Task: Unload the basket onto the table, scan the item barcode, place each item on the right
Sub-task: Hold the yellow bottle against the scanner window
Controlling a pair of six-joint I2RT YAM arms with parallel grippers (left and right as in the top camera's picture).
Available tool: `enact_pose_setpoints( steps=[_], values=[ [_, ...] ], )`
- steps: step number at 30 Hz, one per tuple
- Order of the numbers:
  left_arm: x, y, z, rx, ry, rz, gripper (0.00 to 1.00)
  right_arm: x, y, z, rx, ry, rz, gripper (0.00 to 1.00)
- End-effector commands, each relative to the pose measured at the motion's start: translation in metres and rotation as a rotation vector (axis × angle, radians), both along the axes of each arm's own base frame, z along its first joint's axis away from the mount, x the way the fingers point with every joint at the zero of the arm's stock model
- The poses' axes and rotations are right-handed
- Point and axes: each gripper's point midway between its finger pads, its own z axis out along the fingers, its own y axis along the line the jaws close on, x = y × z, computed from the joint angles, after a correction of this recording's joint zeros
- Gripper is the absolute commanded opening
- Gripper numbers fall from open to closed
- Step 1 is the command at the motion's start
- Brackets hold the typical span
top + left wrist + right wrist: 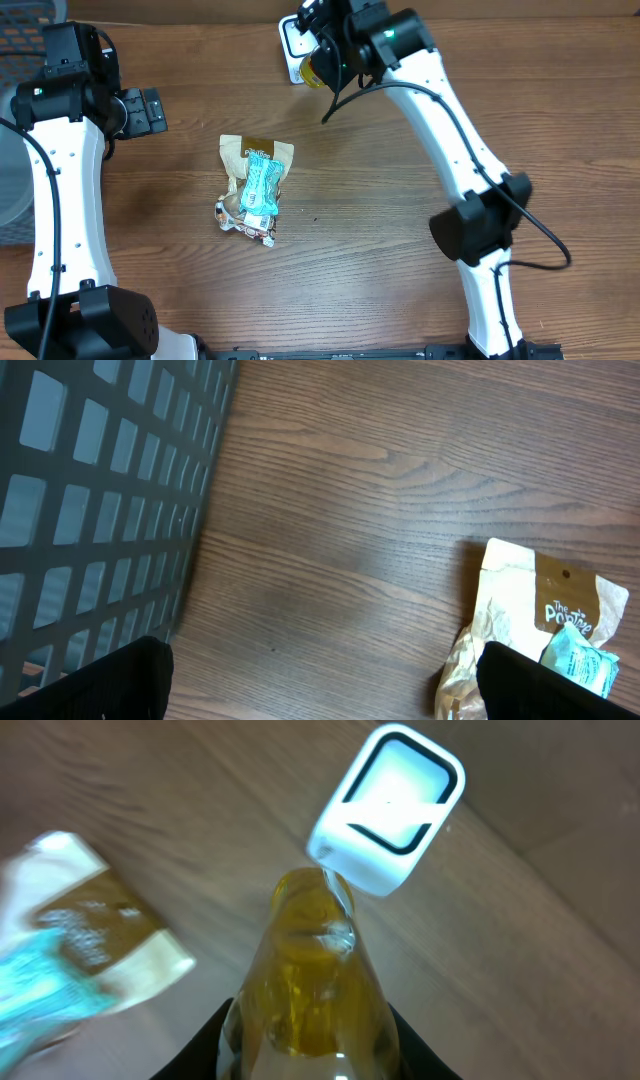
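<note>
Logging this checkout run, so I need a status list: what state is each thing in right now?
left gripper: jaws open, empty.
right gripper: jaws closed on the yellow bottle.
yellow bottle: held, tip pointing at the scanner.
scanner: flat on the table, window up.
snack packets: piled on table, untouched.
basket: beside left gripper, contents unseen.

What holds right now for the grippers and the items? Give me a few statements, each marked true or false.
1. The right gripper is shut on the yellow item, close to the white scanner. True.
2. The teal packet lies on top of the beige bag. True.
3. The left gripper holds the beige bag. False: it is open and empty, between the dark basket and the bag.
4. The scanner stands next to the basket. False: it is at the table's far edge, by the right gripper.
</note>
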Motion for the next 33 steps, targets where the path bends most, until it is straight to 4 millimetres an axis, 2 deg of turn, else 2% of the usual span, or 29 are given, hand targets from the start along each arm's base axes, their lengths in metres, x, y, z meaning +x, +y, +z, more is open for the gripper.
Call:
enact_pose_setpoints(
  steps=[1, 3, 7, 11, 14, 18, 26, 33],
  values=[
    [0.001, 0.000, 0.012, 0.020, -0.026, -0.019, 1.00, 0.026, -0.004, -0.005, -0.074, -0.104, -0.001, 0.10],
    [0.001, 0.000, 0.012, 0.020, -0.026, -0.019, 0.99, 0.044, -0.005, -0.003, -0.086, -0.170, -0.036, 0.10],
    [0.001, 0.000, 0.012, 0.020, -0.026, -0.019, 1.00, 0.073, 0.001, 0.020, -0.043, -0.321, -0.080, 0.10],
    [0.001, 0.000, 0.012, 0.020, -0.026, -0.019, 1.00, 0.086, 0.011, 0.043, 0.014, -0.422, -0.087, 0.07],
    [0.001, 0.000, 0.012, 0.020, -0.026, -0.019, 1.00, 0.091, 0.018, 0.049, 0.002, -0.476, -0.049, 0.06],
    [0.001, 0.000, 0.012, 0.020, -0.026, -0.019, 1.00, 0.093, 0.027, 0.045, -0.073, -0.530, 0.032, 0.04],
    [0.001, 0.000, 0.012, 0.020, -0.026, -0.019, 1.00, 0.109, 0.025, 0.041, -0.174, -0.624, 0.042, 0.04],
    [0.001, 0.000, 0.012, 0.020, -0.026, -0.019, 1.00, 0.121, 0.027, 0.007, -0.225, -0.613, 0.051, 0.04]
  ],
)
